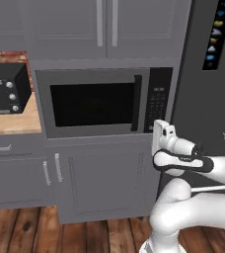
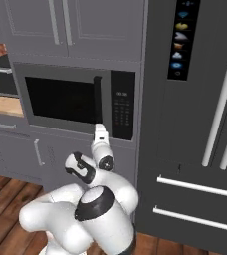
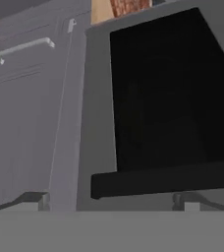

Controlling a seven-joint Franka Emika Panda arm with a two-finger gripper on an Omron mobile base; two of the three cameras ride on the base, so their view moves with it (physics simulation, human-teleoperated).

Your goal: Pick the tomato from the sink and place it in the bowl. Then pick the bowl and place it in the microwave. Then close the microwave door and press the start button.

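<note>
Grey-framed microwave door (image 1: 92, 104) with its dark window is seen shut; the two-finger gripper (image 3: 111, 201) is held spread apart near its dark vertical handle (image 3: 168, 179).

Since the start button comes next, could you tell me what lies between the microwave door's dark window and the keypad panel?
In both base views the door's dark vertical handle stands between the window and the black keypad panel. The microwave door is shut.

Base views flank arm, share microwave (image 1: 104, 103) — hand view close.
</note>
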